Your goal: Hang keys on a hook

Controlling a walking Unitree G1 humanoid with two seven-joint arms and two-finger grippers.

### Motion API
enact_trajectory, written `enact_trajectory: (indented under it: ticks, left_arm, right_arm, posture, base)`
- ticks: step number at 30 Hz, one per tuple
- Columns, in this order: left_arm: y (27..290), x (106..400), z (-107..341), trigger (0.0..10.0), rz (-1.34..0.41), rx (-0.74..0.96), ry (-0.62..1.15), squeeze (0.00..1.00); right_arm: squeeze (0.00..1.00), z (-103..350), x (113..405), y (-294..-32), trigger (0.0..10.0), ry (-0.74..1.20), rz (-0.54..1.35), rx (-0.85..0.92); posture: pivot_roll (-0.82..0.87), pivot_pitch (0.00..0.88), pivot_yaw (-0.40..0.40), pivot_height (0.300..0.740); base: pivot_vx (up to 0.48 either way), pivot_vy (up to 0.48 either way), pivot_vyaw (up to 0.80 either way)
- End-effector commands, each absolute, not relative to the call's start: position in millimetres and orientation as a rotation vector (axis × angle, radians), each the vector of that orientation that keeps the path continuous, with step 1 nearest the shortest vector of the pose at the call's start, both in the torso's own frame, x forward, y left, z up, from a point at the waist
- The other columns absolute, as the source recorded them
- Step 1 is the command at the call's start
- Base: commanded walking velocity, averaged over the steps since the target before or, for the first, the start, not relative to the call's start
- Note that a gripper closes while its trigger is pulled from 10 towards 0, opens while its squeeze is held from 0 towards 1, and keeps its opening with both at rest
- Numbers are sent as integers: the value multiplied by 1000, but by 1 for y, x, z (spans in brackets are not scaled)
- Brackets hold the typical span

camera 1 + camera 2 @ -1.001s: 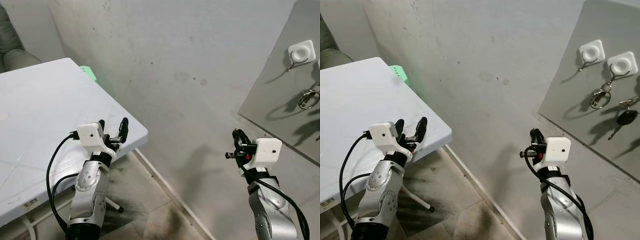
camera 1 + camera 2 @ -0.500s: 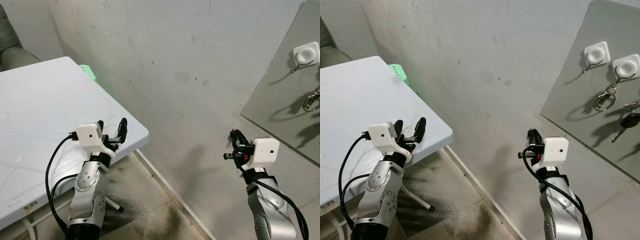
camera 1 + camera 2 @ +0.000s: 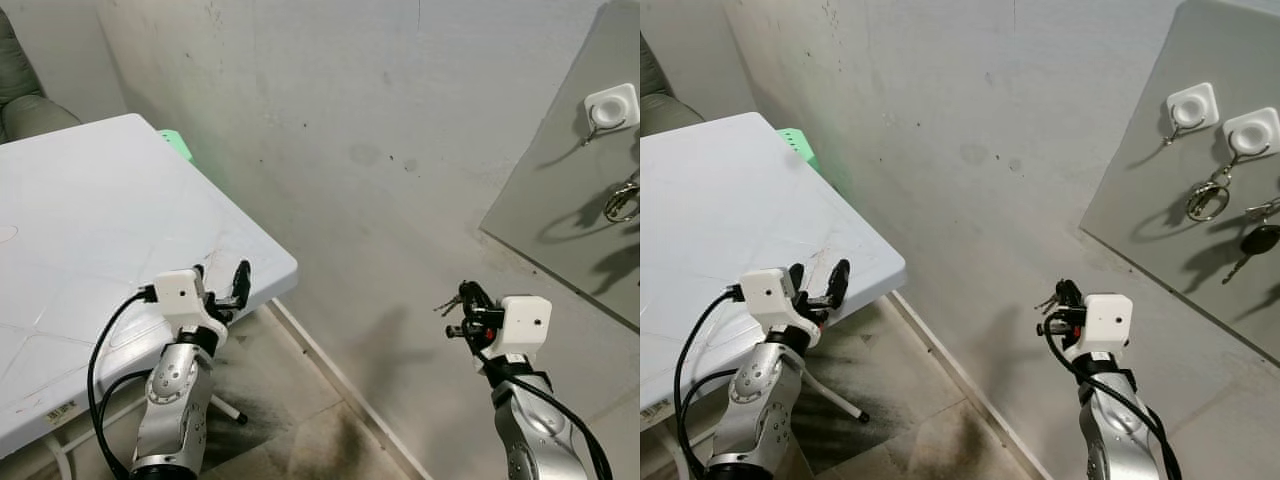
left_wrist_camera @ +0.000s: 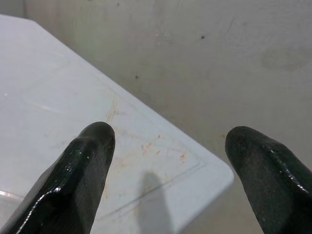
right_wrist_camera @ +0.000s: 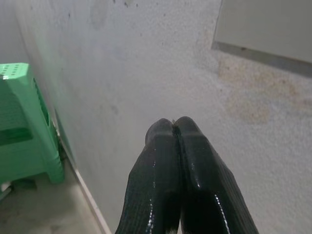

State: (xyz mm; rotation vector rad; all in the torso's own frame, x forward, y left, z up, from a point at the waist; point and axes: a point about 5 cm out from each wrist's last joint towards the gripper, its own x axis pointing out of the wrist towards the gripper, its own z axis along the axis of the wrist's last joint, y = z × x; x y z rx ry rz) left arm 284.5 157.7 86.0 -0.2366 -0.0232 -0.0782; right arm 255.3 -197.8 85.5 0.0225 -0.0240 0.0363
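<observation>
On the right, my right gripper (image 3: 463, 303) is held low before the bare wall, shut on a small bunch of keys (image 3: 447, 302) that pokes out beside its tips. The right wrist view has its fingers (image 5: 161, 146) pressed together. A grey panel (image 3: 1140, 190) up on the wall to the right carries two white square hooks (image 3: 1193, 103) (image 3: 1251, 130). From the second hook hangs a key ring (image 3: 1202, 200), and a black-headed key (image 3: 1252, 240) hangs separately further right. My left gripper (image 3: 222, 285) stands open over the white table's corner (image 4: 195, 165), with nothing in it.
The white table (image 3: 100, 220) takes up the left side, close against the stained wall. A green plastic stool (image 3: 178, 145) stands behind the table by the wall. A grey-green sofa (image 3: 20, 90) is at the far left. Tiled floor lies between my arms.
Both arms have sunk a little. The keys now stick out beside the right gripper's tips. The view has barely shifted.
</observation>
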Motion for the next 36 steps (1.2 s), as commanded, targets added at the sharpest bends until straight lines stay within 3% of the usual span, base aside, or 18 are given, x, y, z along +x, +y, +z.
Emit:
enact_trajectory:
  ticks: [1, 36]
  left_arm:
    - [157, 288, 93, 10000, -85, -226, -54, 0]
    - [154, 289, 96, 10000, -101, -262, -58, 0]
  right_arm:
    - [0, 98, 260, -198, 10000, -79, 33, 22]
    - [0, 97, 258, -197, 10000, -84, 25, 32]
  posture:
    - [-2, 0, -45, 740]
    - [-2, 0, -42, 740]
  base:
    - [0, 0, 0]
    - [0, 0, 0]
